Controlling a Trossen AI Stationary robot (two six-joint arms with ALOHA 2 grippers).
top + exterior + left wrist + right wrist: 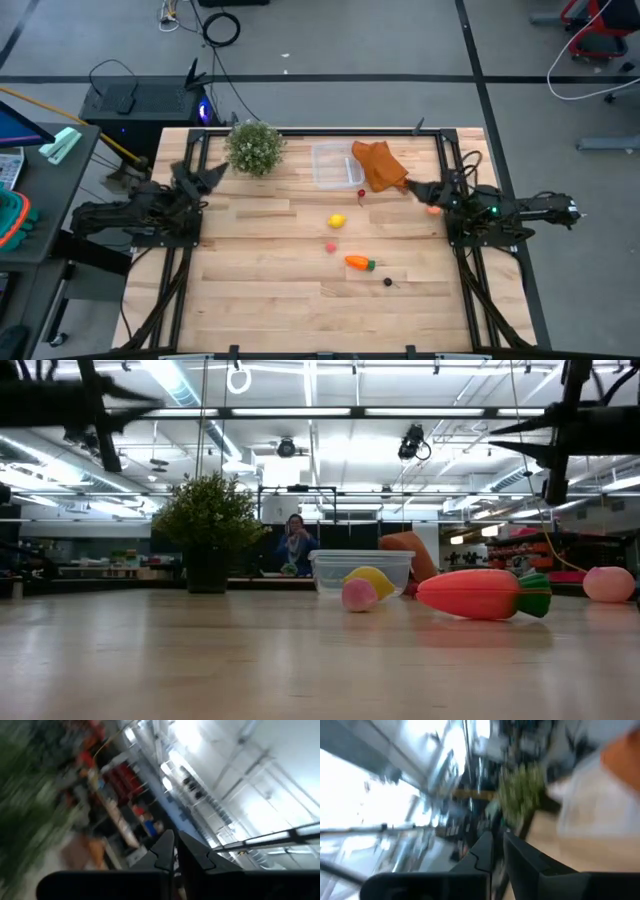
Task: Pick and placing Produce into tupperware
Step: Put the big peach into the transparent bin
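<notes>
Bright, even light falls from long ceiling strip lights (300,412) seen in the low view, which blow out to white glare there; on the table (270,300) in the high view the produce casts only faint, short shadows. Both wrist views are heavily smeared by motion blur, the bushy plant (520,795) a green streak and windows a white glare; in the low view the near carrot (483,593) looks soft and the tabletop foreground is out of focus.
</notes>
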